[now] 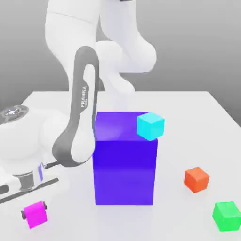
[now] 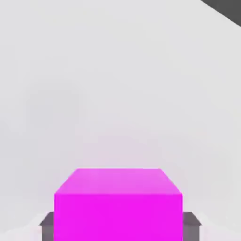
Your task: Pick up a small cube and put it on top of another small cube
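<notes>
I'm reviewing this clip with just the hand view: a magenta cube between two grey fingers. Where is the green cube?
Observer: The green cube sits on the table at the exterior view's far right, well apart from the magenta cube.
Operator: Anything between them?
Observer: A big purple-blue block stands between them, with a cyan cube at its top corner.
Operator: Anything else near the target?
Observer: An orange-red cube lies just beyond the green cube.

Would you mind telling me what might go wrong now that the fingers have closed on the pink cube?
1. The big blue block stands between the pink cube and the green cube; a low carry may hit it.
2. The fingers hold the pink cube only at its lower sides, so it may slip when lifted.
3. The orange cube lies near the green one and may get bumped.
</notes>
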`<move>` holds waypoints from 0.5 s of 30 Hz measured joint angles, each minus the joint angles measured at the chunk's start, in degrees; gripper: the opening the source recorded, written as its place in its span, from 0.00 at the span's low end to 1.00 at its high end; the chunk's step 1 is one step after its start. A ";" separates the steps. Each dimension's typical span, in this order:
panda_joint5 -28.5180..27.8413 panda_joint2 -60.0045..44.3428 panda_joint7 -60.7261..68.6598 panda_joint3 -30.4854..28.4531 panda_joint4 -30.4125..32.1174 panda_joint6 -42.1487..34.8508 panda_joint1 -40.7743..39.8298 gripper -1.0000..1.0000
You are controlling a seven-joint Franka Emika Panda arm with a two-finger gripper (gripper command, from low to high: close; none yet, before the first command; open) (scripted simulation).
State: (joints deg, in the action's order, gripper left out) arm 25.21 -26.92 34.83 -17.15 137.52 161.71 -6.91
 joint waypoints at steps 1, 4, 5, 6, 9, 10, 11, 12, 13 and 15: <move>0.41 -0.62 0.30 0.56 -0.15 0.49 -0.46 0.00; -2.98 3.25 -2.20 -2.41 0.89 -2.21 1.79 0.00; -4.57 5.15 -3.38 -3.84 1.40 -3.54 2.89 0.00; -6.12 7.11 -4.57 -5.39 1.92 -4.99 4.11 0.00; -10.03 10.02 -8.88 -4.39 1.85 -7.73 9.04 0.00; -10.90 10.40 -10.17 -3.35 1.58 -8.31 10.97 0.00; -11.68 10.71 -11.40 -2.37 1.32 -8.82 12.92 0.00; -12.42 10.99 -12.59 -1.38 1.07 -9.28 14.81 0.00; -13.16 11.27 -13.77 -0.40 0.84 -9.71 16.66 0.00; -14.63 11.86 -16.10 1.58 0.43 -10.52 20.29 0.00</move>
State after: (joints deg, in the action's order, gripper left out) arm 10.58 -15.06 18.72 -15.57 137.95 151.19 13.39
